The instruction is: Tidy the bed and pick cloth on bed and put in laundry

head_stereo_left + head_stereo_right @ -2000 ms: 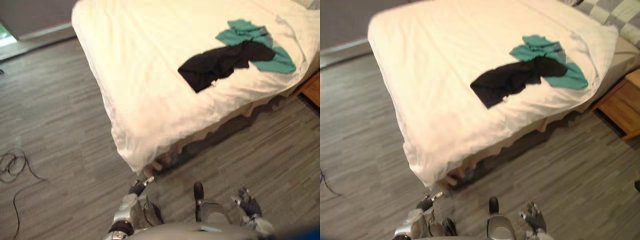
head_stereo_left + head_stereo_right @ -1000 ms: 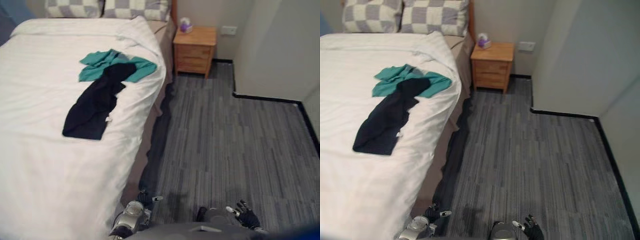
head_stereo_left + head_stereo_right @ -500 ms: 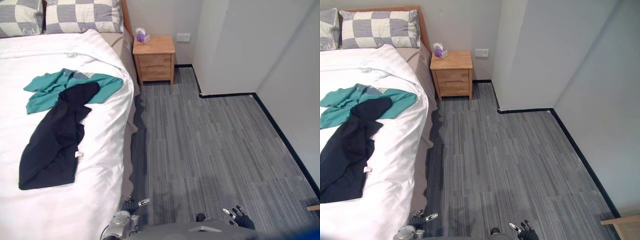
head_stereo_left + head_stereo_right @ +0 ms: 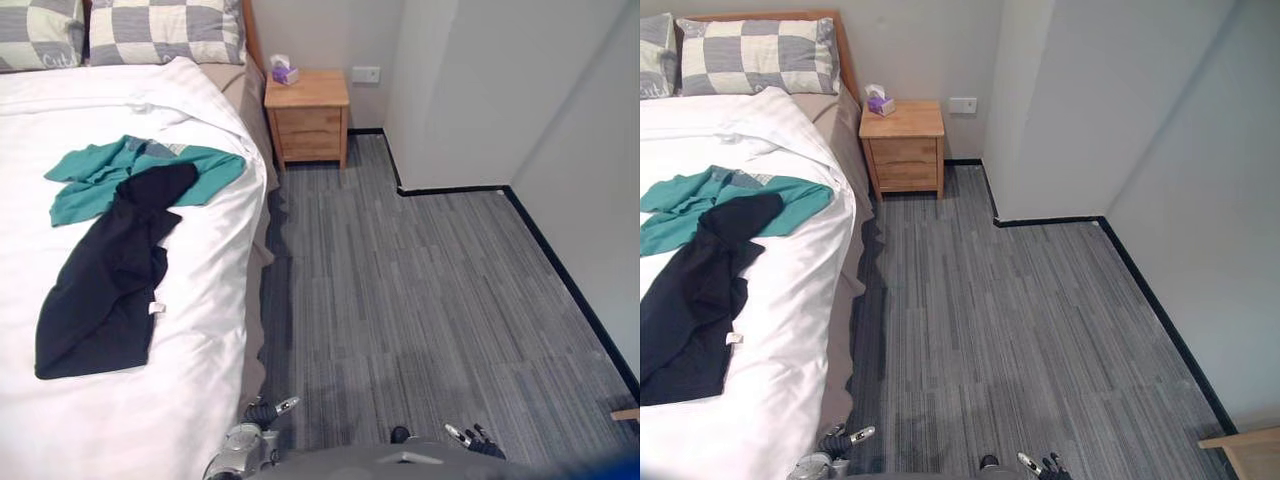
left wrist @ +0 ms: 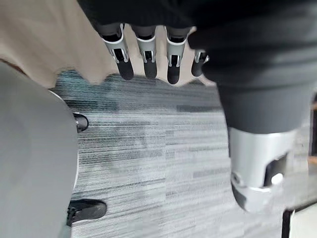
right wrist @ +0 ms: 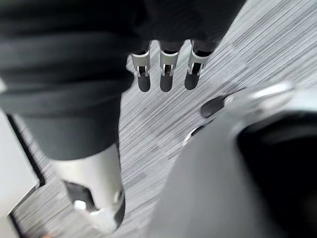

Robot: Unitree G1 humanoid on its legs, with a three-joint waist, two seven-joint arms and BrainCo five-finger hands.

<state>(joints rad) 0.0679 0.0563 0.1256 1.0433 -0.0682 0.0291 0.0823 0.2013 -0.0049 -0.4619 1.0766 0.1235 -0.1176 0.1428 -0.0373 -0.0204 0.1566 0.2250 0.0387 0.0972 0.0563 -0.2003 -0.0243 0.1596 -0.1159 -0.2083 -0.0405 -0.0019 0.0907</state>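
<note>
A black cloth (image 4: 105, 270) lies spread on the white bed (image 4: 190, 380), its upper end overlapping a crumpled teal cloth (image 4: 95, 180) nearer the pillows. Both hands hang low by my sides, well apart from the clothes. My left hand (image 4: 262, 418) is beside the bed's near edge, above the floor; in the left wrist view its fingers (image 5: 147, 55) are straight and hold nothing. My right hand (image 4: 470, 437) hangs over the grey floor, and its fingers (image 6: 164, 72) are also straight and empty.
Two checkered pillows (image 4: 165, 30) lie at the head of the bed. A wooden nightstand (image 4: 307, 115) with a tissue box (image 4: 285, 72) stands beside it. A wall corner (image 4: 400, 185) juts out on the right. The corner of a wooden piece (image 4: 1240, 450) shows at the lower right.
The camera has swung from the bed's foot round to its side, then nearly settled. The clothes lie as before. Both hands stay low and open.
</note>
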